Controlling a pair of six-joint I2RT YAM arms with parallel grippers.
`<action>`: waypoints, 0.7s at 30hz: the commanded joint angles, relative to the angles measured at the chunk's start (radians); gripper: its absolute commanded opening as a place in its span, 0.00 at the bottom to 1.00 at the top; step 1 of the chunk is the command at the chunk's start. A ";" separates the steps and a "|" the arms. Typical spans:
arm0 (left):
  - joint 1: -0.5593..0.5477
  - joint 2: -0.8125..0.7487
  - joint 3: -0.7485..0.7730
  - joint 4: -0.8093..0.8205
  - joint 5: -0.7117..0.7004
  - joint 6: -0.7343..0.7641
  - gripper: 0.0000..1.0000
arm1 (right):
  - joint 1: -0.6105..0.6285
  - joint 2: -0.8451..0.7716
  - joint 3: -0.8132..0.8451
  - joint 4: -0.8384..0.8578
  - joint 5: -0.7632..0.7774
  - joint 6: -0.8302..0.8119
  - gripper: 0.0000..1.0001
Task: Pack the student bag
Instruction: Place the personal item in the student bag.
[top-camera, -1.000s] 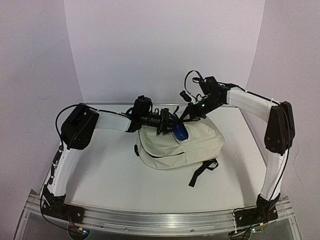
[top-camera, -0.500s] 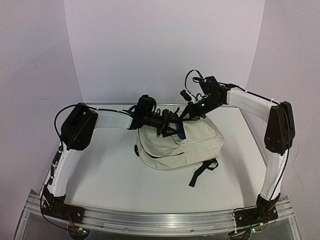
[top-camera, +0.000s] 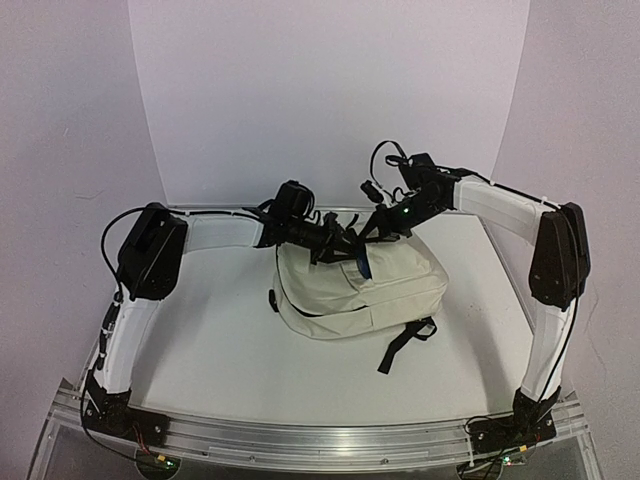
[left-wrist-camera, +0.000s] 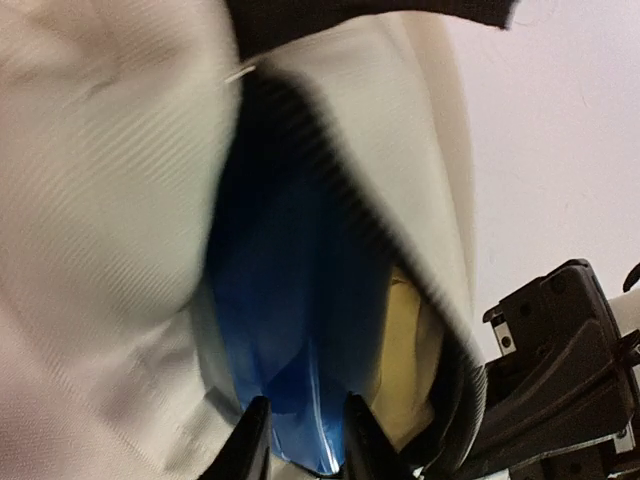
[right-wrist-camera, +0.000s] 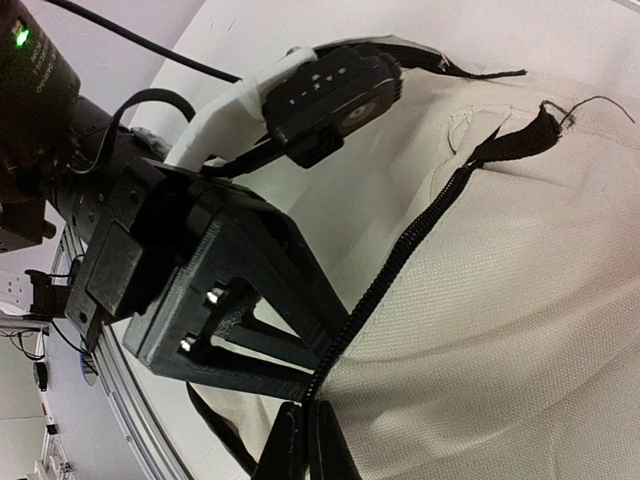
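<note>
Left gripper (left-wrist-camera: 305, 445) has its jaws only narrowly apart, pinching the near end of the blue pencil case (left-wrist-camera: 290, 300) btwn the two tips. The case sits partway in the mouth of the student bag (top-camera: 385, 290), w/ cream fabric folded round it on both sides and dark lining at the lip. Left-wrist view is blurred, so how deep the case sits can't be told. Smth yellowish (left-wrist-camera: 410, 340) shows inside the bag just beside the case; can't tell what it is. Right gripper (right-wrist-camera: 303, 445) has its fingers pressed together on the bag's edge, right at the black zipper (right-wrist-camera: 420, 235), w/ the left gripper's black body just beside it. Bag lies on the desk (top-camera: 220, 340), toward the far edge & right of the middle, w/ one black strap (top-camera: 400, 345) trailing out toward the near edge. Both grippers meet at the bag's far side, close together.
</note>
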 joint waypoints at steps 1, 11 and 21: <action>-0.016 0.122 0.197 0.042 0.053 0.001 0.18 | -0.003 -0.007 0.013 0.027 -0.033 0.028 0.00; -0.003 -0.056 0.071 -0.143 -0.097 0.165 0.41 | 0.004 0.027 -0.044 0.065 0.077 0.042 0.00; -0.014 -0.170 0.162 -0.605 -0.478 0.286 0.63 | 0.041 0.023 -0.126 0.085 0.253 0.078 0.12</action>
